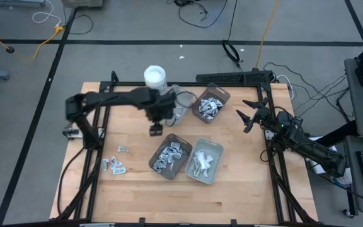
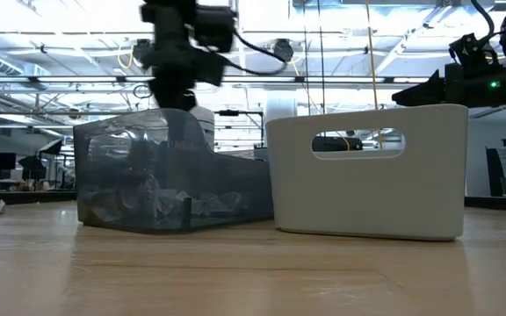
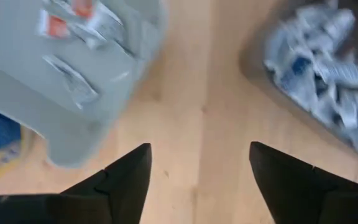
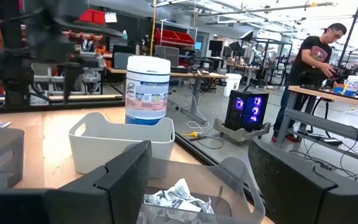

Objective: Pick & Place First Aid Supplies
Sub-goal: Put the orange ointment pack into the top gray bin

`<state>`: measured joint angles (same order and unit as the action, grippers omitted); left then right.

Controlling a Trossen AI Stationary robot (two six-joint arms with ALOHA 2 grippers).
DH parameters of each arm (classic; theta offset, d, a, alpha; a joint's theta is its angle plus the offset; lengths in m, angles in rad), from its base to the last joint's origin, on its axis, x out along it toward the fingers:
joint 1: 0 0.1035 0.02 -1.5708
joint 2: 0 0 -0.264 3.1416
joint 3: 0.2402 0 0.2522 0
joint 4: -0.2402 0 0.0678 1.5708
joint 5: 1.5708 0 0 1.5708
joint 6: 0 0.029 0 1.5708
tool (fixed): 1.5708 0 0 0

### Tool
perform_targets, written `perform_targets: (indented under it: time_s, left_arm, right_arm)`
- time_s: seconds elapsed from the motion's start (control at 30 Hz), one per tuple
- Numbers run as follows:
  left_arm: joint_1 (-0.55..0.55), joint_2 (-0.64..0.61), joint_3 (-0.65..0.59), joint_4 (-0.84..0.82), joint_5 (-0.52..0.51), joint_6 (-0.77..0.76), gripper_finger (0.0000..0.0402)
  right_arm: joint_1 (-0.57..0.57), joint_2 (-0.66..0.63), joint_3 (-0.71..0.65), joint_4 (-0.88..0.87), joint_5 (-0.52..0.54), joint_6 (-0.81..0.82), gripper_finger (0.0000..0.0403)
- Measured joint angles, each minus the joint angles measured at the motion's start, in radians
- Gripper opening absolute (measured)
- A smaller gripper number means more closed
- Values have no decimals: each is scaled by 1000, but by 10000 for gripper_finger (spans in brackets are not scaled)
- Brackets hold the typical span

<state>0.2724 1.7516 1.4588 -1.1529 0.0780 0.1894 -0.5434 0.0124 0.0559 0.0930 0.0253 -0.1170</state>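
Note:
Several small first aid packets (image 1: 115, 164) lie loose on the wooden table at the near left. More fill a dark tray (image 1: 171, 156), a brown tray (image 1: 210, 104) and a pale tray (image 1: 204, 161). My left gripper (image 1: 156, 129) hangs open and points down over bare wood, between a grey tray (image 3: 73, 74) holding a few packets and the dark tray (image 3: 328, 68). Nothing is between its fingers (image 3: 201, 168). My right gripper (image 1: 251, 116) waits open at the table's right side, pointing level across the brown tray (image 4: 179, 199).
A white round tub with a blue label (image 1: 155, 77) stands at the far edge beside the grey tray. A black frame (image 1: 93, 145) borders the table. Bare wood lies along the near edge. A person (image 4: 312, 56) works at a bench far behind.

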Motion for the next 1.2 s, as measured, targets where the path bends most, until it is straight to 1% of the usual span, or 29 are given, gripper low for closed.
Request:
perform_targets:
  time_s: [0.13, 0.33, 0.47, 0.6, 0.67, 0.83, 1.2]
  left_arm:
    - [-63, -154, -190, 52, -1, -3, 308]
    - [-146, -330, -414, 38, -9, -56, 344]
    - [-186, -429, -533, 32, -9, -68, 348]
    - [-219, -524, -622, 27, -11, -78, 338]
    - [-230, -558, -652, 29, -10, -88, 333]
    - [-240, -596, -648, 52, -8, -125, 322]
    - [-218, -586, -719, 119, 4, -529, 306]
  right_arm:
    - [0, 0, 0, 1, 0, 0, 263]
    - [0, 0, 0, 1, 0, 0, 263]
    - [0, 0, 0, 1, 0, 0, 263]
    - [0, 0, 0, 1, 0, 0, 263]
    - [0, 0, 0, 1, 0, 0, 263]
    - [0, 0, 0, 1, 0, 0, 263]
    - [0, 0, 0, 1, 0, 0, 263]
